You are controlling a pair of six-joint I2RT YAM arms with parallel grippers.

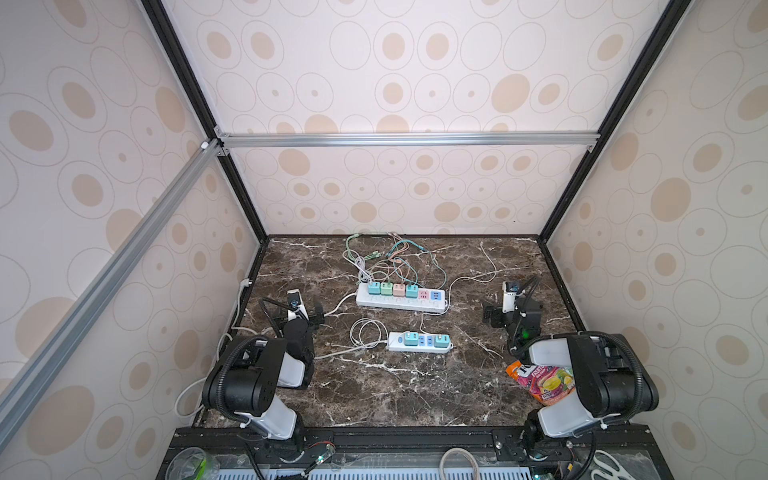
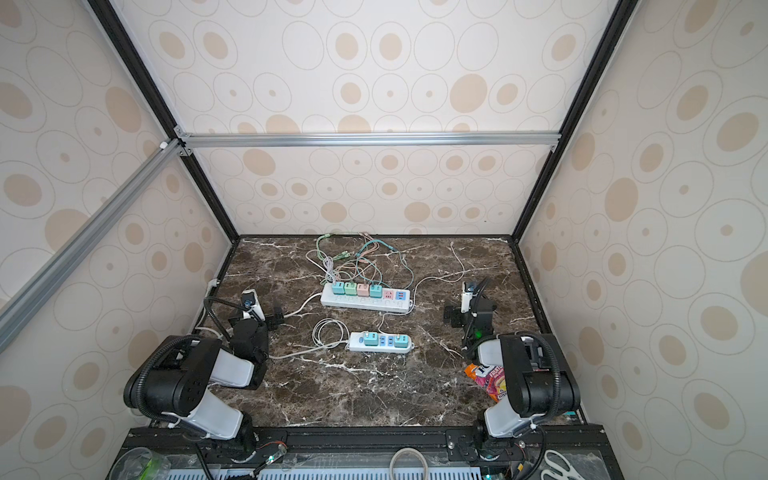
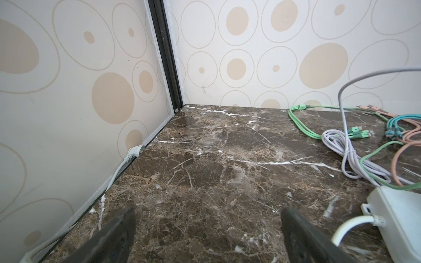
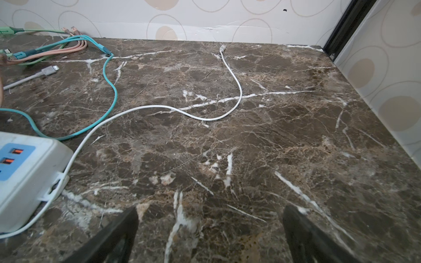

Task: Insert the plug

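Left fingers stand wide apart and empty, low over the bare desk near one end of the long power strip. The right fingers are just as wide and empty near its other end. Four coloured plugs sit in that strip, and two more sit in the short strip nearer the front. A loose white plug lies at the desk's left edge, against the wall.

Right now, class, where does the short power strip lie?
In both top views the short power strip lies in the middle of the marble tabletop, just nearer the camera than the long power strip.
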